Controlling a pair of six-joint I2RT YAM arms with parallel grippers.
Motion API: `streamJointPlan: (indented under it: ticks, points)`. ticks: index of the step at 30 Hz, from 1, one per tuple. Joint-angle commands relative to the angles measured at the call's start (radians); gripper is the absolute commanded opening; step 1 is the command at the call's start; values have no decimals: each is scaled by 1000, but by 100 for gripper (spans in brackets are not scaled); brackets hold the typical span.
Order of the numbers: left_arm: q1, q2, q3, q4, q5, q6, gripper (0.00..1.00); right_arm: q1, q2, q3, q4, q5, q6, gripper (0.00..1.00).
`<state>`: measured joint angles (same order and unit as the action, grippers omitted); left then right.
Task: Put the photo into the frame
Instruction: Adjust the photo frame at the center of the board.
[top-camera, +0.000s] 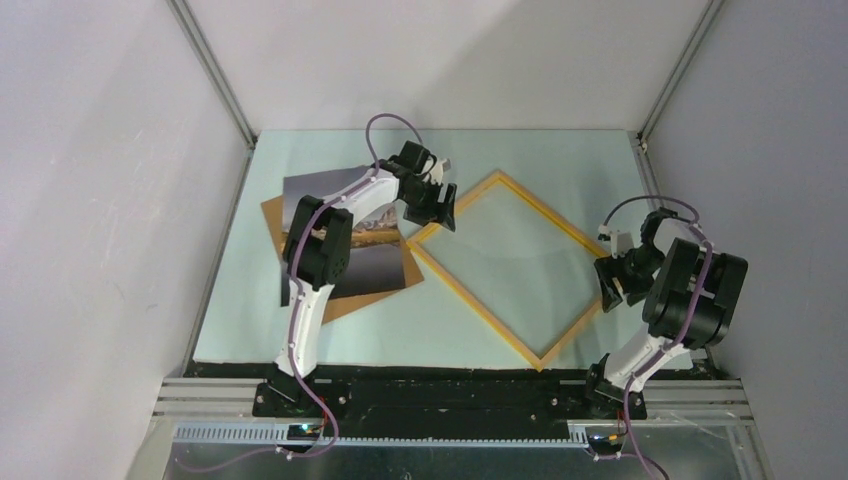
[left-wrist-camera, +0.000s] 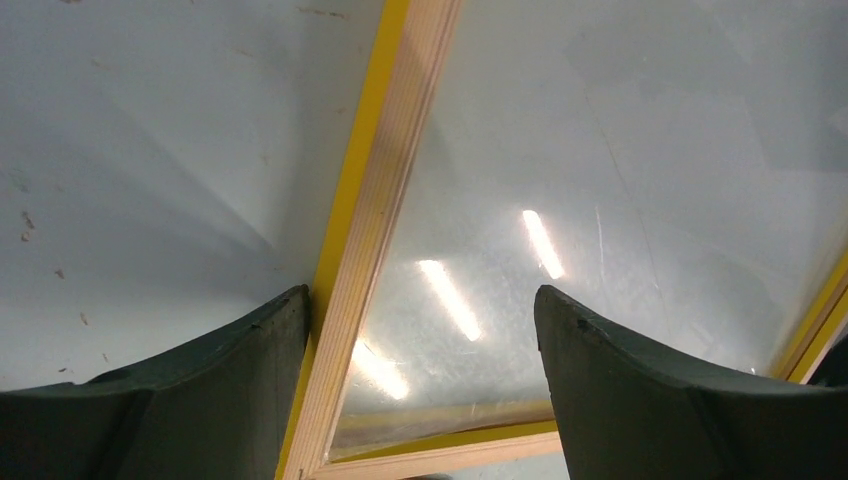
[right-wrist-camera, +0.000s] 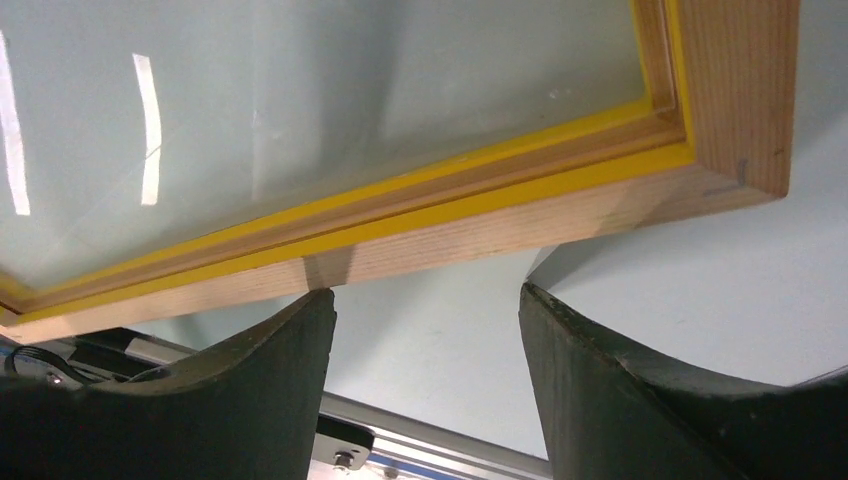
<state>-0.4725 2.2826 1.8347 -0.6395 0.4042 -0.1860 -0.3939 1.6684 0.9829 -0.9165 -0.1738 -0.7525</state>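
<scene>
The left gripper (top-camera: 440, 208), released, straddles the frame (top-camera: 470, 300) at its 9 o'clock corner and the right gripper (top-camera: 612, 280), also released, hovers just outside its 3 o'clock corner, likely to steady it, with the photo (top-camera: 380, 265) at 9 o'clock on the backing board (top-camera: 348, 306).

The left arm (top-camera: 320, 250) overhangs the photo (top-camera: 372, 272), while bare table (top-camera: 580, 170) lies open beyond the frame (top-camera: 475, 305).
</scene>
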Motion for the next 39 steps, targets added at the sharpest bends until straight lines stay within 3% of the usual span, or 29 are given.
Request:
streamJointPlan:
  ticks: [1,13,19,32,39]
  points:
    - [-20,-45,-53,-46,108,16,86,-10,110,113,75,-140,29,73]
    - [-77,-33,-74,-46,195,39,86,-16,449,650,-27,-171,233,73]
    - [-103,-11,-63,-38,238,12,85,-12,528,792,-17,-112,333,73]
    - [-119,-108,-179,23,211,-73,85,82,180,514,242,-109,498,71]
    - [-122,-125,-200,30,175,-78,86,161,124,456,288,-70,540,68]
